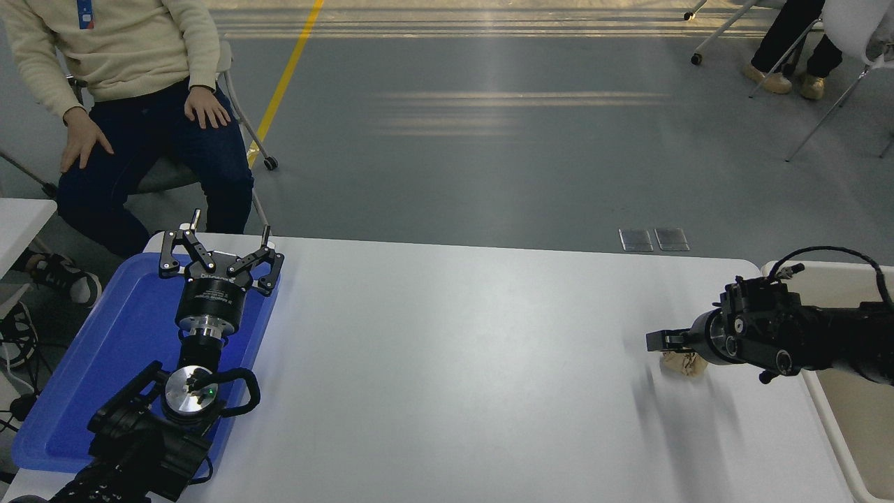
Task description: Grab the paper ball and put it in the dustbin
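Observation:
The paper ball [681, 363], a small tan crumpled wad, lies on the white table [454, 363] near its right side. My right gripper [658, 341] comes in from the right edge and hangs low right over the ball, covering its top; seen side-on, its opening does not show. The dustbin [838, 454], cream-white with a rounded rim, stands off the table's right edge, partly behind my right arm. My left gripper [230, 225] is open and empty, parked over the blue tray at the lower left.
A flat blue tray [84, 370] lies at the table's left under my left arm. A person in a cream sweater [126, 56] sits beyond the far left corner. Chairs and another person's legs [782, 49] are at the far right.

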### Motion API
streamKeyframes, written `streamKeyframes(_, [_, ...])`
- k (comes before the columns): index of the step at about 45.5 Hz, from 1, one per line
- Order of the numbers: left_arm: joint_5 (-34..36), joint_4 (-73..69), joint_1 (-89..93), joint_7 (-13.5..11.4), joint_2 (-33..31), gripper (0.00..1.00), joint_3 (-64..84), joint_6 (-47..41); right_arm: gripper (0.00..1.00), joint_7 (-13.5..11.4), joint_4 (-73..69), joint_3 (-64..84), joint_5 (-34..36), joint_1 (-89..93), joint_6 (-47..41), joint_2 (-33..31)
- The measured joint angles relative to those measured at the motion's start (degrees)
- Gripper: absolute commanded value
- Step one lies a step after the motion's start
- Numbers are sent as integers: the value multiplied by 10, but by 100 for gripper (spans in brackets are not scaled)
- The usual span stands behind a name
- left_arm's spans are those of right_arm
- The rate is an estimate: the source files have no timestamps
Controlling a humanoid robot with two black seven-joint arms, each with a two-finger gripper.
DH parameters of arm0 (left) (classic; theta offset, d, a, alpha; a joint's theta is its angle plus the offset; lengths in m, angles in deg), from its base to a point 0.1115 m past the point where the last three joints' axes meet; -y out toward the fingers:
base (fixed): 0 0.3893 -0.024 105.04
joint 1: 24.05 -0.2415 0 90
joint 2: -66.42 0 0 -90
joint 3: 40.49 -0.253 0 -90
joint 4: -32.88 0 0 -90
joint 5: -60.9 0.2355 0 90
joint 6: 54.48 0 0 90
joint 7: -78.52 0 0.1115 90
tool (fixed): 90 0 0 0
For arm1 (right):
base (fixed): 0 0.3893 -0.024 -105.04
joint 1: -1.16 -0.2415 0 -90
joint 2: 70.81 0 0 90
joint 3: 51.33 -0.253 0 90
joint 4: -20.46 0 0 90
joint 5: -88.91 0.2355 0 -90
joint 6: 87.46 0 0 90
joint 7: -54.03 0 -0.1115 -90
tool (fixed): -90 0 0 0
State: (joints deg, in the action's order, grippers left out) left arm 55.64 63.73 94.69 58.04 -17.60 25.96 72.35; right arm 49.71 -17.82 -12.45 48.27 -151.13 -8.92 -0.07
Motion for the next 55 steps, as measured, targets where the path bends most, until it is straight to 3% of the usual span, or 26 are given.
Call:
streamKeyframes(11, [0, 0, 0, 0, 0, 100, 0, 0, 93, 0, 8, -1, -2, 12, 8, 7])
streamKeyframes(21, [0, 0, 0, 0, 0, 100, 0, 0, 77, 0, 16, -2, -4, 21, 10, 13])
streamKeyframes(28, [0, 0, 0, 0, 0, 100, 0, 0, 53, 0, 21, -2, -5, 26, 11, 16])
streamKeyframes(35, [0, 0, 0, 0, 0, 100, 0, 0, 36, 0, 24, -2, -7, 31, 11, 19])
streamKeyframes(37, [0, 0, 0, 0, 0, 100, 0, 0, 26, 0, 26, -2, -7, 32, 12, 20])
streamKeyframes(39, [0, 0, 0, 0, 0, 100, 0, 0, 4, 0, 27, -2, -7, 33, 12, 20])
streamKeyframes(40, [0, 0, 0, 0, 0, 100, 0, 0, 0, 0, 28, -2, -7, 33, 12, 21])
streamKeyframes(55, [0, 0, 0, 0, 0, 100, 0, 0, 0, 4, 30, -2, -7, 36, 12, 23])
